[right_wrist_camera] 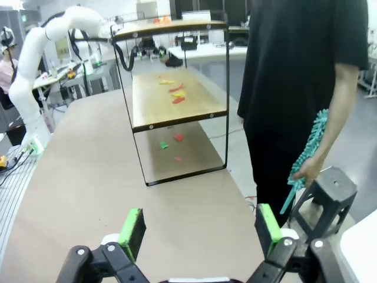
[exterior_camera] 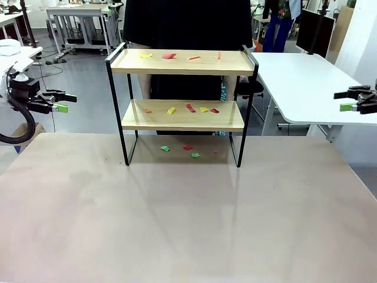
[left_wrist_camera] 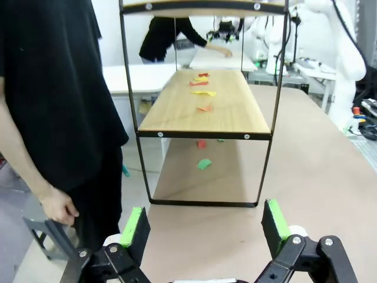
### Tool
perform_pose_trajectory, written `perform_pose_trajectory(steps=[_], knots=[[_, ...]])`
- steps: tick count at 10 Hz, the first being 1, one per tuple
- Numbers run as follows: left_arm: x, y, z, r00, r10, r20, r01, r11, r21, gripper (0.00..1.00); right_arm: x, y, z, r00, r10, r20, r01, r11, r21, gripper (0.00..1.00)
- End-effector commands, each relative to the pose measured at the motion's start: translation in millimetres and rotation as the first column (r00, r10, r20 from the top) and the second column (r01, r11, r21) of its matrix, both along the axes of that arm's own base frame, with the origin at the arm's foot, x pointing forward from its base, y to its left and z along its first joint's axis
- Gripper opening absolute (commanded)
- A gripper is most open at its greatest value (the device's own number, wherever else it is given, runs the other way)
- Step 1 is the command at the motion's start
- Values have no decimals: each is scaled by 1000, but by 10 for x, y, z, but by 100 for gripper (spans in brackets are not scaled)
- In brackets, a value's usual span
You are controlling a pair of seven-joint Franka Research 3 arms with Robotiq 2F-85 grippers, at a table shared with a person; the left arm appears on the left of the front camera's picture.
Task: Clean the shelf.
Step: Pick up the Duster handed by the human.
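Note:
The shelf (exterior_camera: 182, 66) stands at the far middle of the table, two wooden boards in a black frame. Coloured paper scraps lie on its top board (exterior_camera: 169, 56), on its lower board (exterior_camera: 189, 107) and on the table beneath it (exterior_camera: 187, 147). My left gripper (exterior_camera: 66, 102) hovers open off the table's left side, level with the lower board. My right gripper (exterior_camera: 341, 101) hovers open off the right side. The left wrist view looks along the lower board (left_wrist_camera: 235, 112) between the left gripper's (left_wrist_camera: 204, 227) open fingers. In the right wrist view the right gripper (right_wrist_camera: 197, 230) faces the shelf's (right_wrist_camera: 177, 115) other end.
A person in black (exterior_camera: 188, 23) stands just behind the shelf and holds a teal duster (right_wrist_camera: 309, 150) low at their side. A grey stool (right_wrist_camera: 333, 188) stands by the person. A white desk (exterior_camera: 300, 82) is at the far right. The brown table (exterior_camera: 177, 218) stretches in front of the shelf.

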State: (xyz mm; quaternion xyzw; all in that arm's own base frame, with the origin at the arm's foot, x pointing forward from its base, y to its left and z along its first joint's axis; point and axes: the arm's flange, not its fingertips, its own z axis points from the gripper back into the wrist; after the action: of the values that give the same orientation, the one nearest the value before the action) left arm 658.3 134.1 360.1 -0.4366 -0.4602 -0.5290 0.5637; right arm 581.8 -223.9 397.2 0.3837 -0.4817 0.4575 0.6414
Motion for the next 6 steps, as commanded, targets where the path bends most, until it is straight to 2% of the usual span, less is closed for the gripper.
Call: perform_pose_trajectory(steps=[1,6], knots=[[-9,70,-68,994,38,102,-28,995,-99,100,75,-42,-32,997,-8,70,4,998,59,100],[-115,240,-254,986,120,118,-98,980,-172,100,100,-106,-135,992,-53,119,37,990,134,100]])
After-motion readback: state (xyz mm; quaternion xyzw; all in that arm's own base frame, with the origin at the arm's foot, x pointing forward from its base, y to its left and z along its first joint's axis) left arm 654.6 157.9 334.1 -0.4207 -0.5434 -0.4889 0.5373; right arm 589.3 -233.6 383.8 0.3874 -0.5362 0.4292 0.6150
